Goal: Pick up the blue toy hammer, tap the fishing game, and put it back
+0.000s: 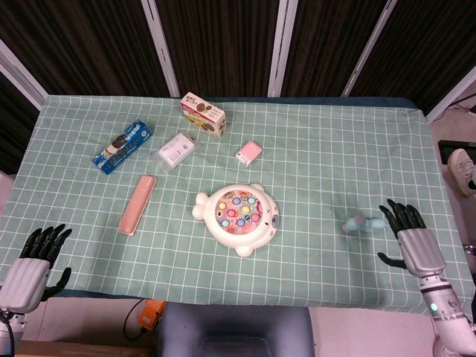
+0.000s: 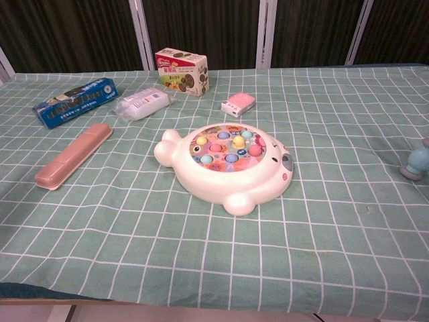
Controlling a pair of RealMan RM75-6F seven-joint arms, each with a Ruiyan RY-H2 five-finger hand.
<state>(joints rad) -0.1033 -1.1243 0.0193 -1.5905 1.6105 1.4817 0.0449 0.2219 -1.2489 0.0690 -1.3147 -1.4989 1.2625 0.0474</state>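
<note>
The blue toy hammer lies on the green checked cloth at the right, its head also showing at the right edge of the chest view. The white fishing game sits in the middle of the table. My right hand hovers just right of the hammer, fingers spread and holding nothing. Low at the table's front left corner hangs my left hand, empty with its fingers apart. Neither hand shows in the chest view.
A pink case, a blue packet, a clear-wrapped white pack, a snack box and a small pink box lie across the back left. The table's front edge runs close to both hands.
</note>
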